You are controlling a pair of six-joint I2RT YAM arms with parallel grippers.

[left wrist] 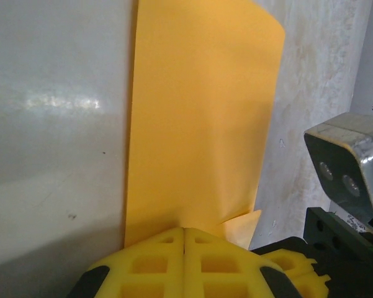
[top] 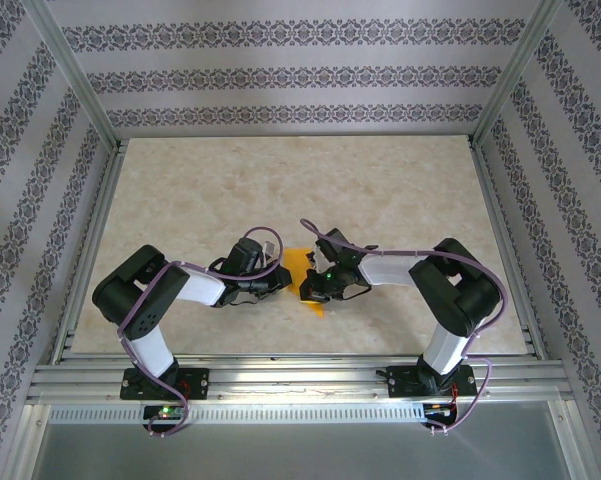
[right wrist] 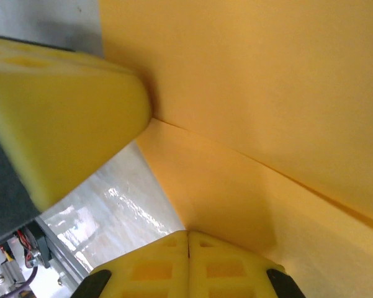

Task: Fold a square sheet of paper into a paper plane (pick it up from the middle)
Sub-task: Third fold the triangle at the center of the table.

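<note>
A: Nearest first. Left tool (left wrist: 185, 231): fingers shut together, no gap, tips at the near edge of the paper (left wrist: 198, 124). Pinching it or only pressing down, I cannot tell.
B: Right tool (right wrist: 188, 234): the same, closed tight, with its tips at the end of a crease (right wrist: 248, 158). A flap (right wrist: 267, 74) rises above that line.
A: The paper sits between the two tools, toward the front of the tabletop (top: 380, 180). It is already folded but not a dart yet. Its far corner curls up.
B: Step in hand, my guess: setting a fold. Hold one tool as an anchor and run the other slowly along the crease, tips low.
A: Agreed. The tools are almost touching, so watch for a finger clash. Thin paper may skid or tear if dragged sideways.
B: Check that the edges line up before pressing hard. A skewed fold would likely carry into the wings.
</note>
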